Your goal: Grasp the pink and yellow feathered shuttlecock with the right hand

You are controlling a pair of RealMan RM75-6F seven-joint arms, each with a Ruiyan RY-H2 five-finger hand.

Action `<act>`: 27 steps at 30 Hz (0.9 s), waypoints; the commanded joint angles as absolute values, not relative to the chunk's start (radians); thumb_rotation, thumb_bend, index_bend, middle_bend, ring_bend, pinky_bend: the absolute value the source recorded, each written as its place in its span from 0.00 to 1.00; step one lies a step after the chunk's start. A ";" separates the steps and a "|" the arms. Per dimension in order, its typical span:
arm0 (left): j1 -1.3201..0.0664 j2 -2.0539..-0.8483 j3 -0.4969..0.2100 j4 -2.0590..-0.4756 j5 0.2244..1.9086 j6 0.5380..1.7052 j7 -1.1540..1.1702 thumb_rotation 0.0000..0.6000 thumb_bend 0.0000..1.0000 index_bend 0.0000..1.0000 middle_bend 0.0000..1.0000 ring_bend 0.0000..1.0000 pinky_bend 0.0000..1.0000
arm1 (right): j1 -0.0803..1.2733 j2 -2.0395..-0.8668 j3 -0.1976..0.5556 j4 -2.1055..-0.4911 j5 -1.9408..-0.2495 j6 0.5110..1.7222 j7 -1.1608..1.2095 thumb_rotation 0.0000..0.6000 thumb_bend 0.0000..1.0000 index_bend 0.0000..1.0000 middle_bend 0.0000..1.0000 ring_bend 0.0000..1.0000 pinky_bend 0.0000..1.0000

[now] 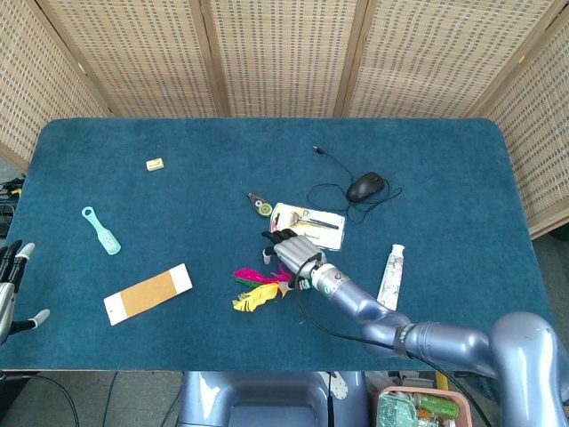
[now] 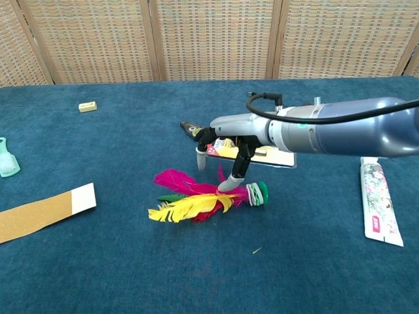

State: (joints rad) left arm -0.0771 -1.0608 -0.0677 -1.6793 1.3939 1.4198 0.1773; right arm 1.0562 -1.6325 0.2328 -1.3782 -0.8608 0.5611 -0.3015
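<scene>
The pink and yellow feathered shuttlecock [image 1: 260, 288] [image 2: 196, 195] lies flat on the blue table, its green and white base [image 2: 258, 193] pointing right. My right hand [image 1: 291, 252] [image 2: 224, 151] hovers just above it with fingers spread, one fingertip [image 2: 226, 186] coming down to the feathers near the base. It holds nothing. My left hand [image 1: 9, 286] shows at the table's left edge in the head view, fingers apart and empty; the chest view does not show it.
A packaged razor [image 1: 308, 224] [image 2: 262, 149] lies just behind my right hand, beside a small tape roller [image 1: 260, 205] and a wired mouse [image 1: 365, 186]. A toothpaste tube [image 1: 389, 276] [image 2: 378, 207] lies to the right. A cardboard strip [image 1: 147, 294], teal brush [image 1: 100, 229] and eraser [image 1: 155, 164] lie left.
</scene>
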 commanded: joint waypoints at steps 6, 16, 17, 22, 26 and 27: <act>-0.081 -1.057 -0.067 -1.680 1.391 1.416 0.172 1.00 0.00 0.00 0.00 0.00 0.00 | 1.116 -1.699 0.195 -1.333 -0.744 0.567 -0.340 1.00 0.27 0.39 0.00 0.00 0.00; -0.082 -1.054 -0.062 -1.680 1.393 1.417 0.162 1.00 0.00 0.00 0.00 0.00 0.00 | 1.130 -1.707 0.185 -1.344 -0.726 0.611 -0.338 1.00 0.30 0.43 0.00 0.00 0.00; -0.082 -1.054 -0.062 -1.680 1.393 1.418 0.162 1.00 0.00 0.00 0.00 0.00 0.00 | 1.130 -1.705 0.186 -1.348 -0.725 0.613 -0.336 1.00 0.30 0.43 0.00 0.00 0.00; -0.083 -1.055 -0.057 -1.682 1.399 1.420 0.166 1.00 0.00 0.00 0.00 0.00 0.00 | 1.128 -1.693 0.190 -1.377 -0.715 0.614 -0.312 1.00 0.32 0.48 0.00 0.00 0.00; -0.082 -1.055 -0.055 -1.684 1.401 1.424 0.167 1.00 0.00 0.00 0.00 0.00 0.00 | 1.130 -1.696 0.188 -1.378 -0.713 0.612 -0.295 1.00 0.38 0.59 0.00 0.00 0.00; -0.082 -1.054 -0.055 -1.684 1.401 1.425 0.166 1.00 0.00 0.00 0.00 0.00 0.00 | 1.131 -1.696 0.188 -1.379 -0.715 0.613 -0.292 1.00 0.40 0.61 0.00 0.00 0.00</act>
